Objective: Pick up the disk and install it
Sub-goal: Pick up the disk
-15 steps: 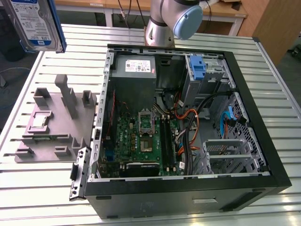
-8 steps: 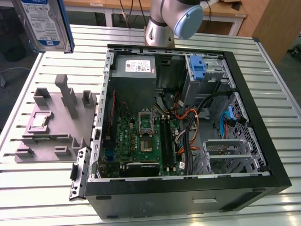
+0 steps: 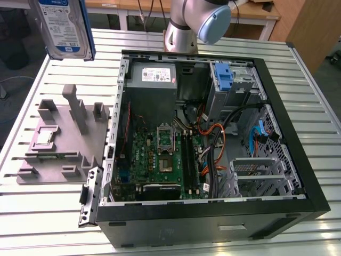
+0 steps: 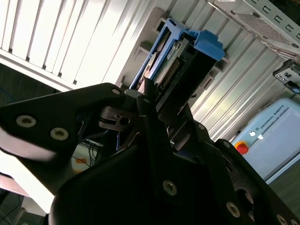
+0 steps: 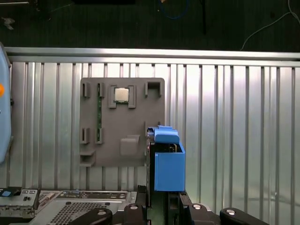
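The disk (image 3: 65, 26) hangs high over the slatted table at the exterior view's far left, its white-and-blue label facing the camera. In the second wrist view my gripper (image 4: 159, 101) is shut on it, the black fingers (image 4: 150, 117) clamping the disk (image 4: 180, 58) by its blue side rails. The first wrist view shows the disk (image 5: 168, 161) edge-on, standing up from the gripper (image 5: 161, 206) above the edge of a grey fixture plate (image 5: 122, 122).
The open computer case (image 3: 277, 176) lies on the table (image 3: 48, 213), with a blue bracket (image 3: 224, 77) in its drive bay, a grey power supply (image 3: 152, 77) and the motherboard (image 3: 160, 160). The grey fixture plate (image 3: 64, 138) holds a chip (image 5: 123, 95). The arm's base (image 3: 184, 26) stands behind the case.
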`<state>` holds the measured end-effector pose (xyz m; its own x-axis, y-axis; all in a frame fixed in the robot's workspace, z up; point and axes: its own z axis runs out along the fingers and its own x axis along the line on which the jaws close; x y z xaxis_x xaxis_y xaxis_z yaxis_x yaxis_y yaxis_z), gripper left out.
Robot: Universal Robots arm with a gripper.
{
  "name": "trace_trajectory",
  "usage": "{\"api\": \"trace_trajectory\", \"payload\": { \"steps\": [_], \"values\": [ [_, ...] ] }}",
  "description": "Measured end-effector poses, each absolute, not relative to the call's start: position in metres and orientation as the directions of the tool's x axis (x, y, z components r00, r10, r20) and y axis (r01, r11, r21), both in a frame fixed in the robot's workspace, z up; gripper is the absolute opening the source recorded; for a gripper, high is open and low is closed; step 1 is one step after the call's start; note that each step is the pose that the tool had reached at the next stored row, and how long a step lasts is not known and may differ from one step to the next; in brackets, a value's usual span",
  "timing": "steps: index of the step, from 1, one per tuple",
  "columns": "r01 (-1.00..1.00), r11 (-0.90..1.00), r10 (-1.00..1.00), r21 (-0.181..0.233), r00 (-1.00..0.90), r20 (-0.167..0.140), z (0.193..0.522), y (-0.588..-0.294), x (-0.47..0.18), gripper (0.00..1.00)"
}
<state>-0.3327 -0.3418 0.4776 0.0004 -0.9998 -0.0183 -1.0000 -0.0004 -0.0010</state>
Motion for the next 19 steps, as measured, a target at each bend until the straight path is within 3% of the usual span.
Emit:
{"api": "trace_trajectory", "payload": {
  "steps": [19],
  "values": [
    [-1.000,0.000,-1.000,-0.001,0.000,-0.018,0.478,-0.342,-0.274,0.35]
  ]
}}
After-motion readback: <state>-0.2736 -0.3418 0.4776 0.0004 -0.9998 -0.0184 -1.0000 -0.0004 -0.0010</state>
